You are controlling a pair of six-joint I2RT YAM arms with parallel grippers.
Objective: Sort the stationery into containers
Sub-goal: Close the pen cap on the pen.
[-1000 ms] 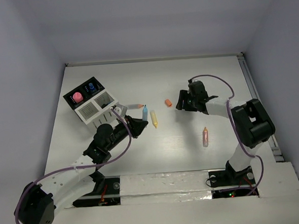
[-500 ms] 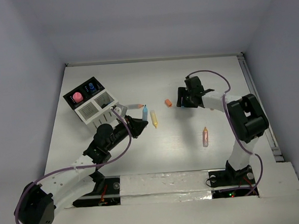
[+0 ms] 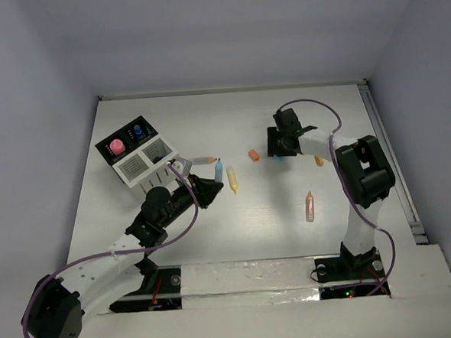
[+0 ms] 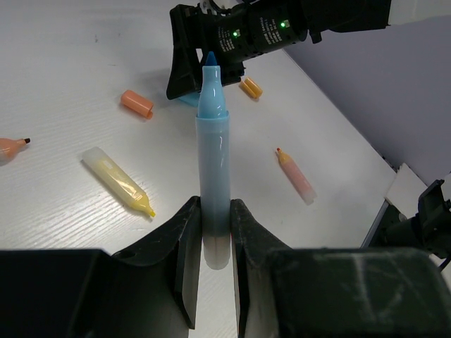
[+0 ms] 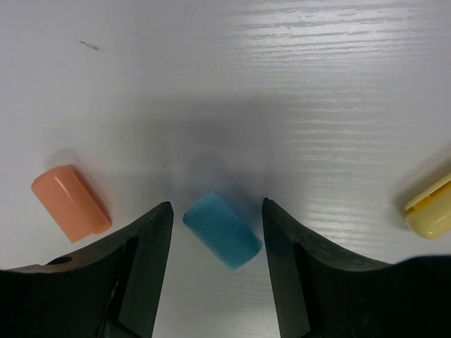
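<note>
My left gripper [image 4: 215,211] is shut on the lower end of a light blue marker [image 4: 213,162], uncapped, tip pointing away from me. In the top view that gripper [image 3: 207,187] hovers near the table's middle left, just right of the containers [image 3: 130,175], a square block of black and white compartments. My right gripper [image 5: 217,211] is open and low over the table, one finger on each side of a small blue cap [image 5: 222,229] that lies loose and at a slant between them. From above this gripper [image 3: 280,146] is at the back right.
An orange cap [image 5: 70,203] lies left of the right fingers and a yellow cap [image 5: 430,208] to their right. A yellow marker [image 3: 231,179], a pink marker [image 3: 310,206] and a grey orange-tipped marker [image 3: 203,161] lie on the table. A pink item [image 3: 117,146] and a blue-capped bottle [image 3: 137,131] stand in the black compartments.
My right gripper has shifted a little toward the back of the table, and the yellow cap beside its arm has come into view. The left arm and its marker have stayed put.
</note>
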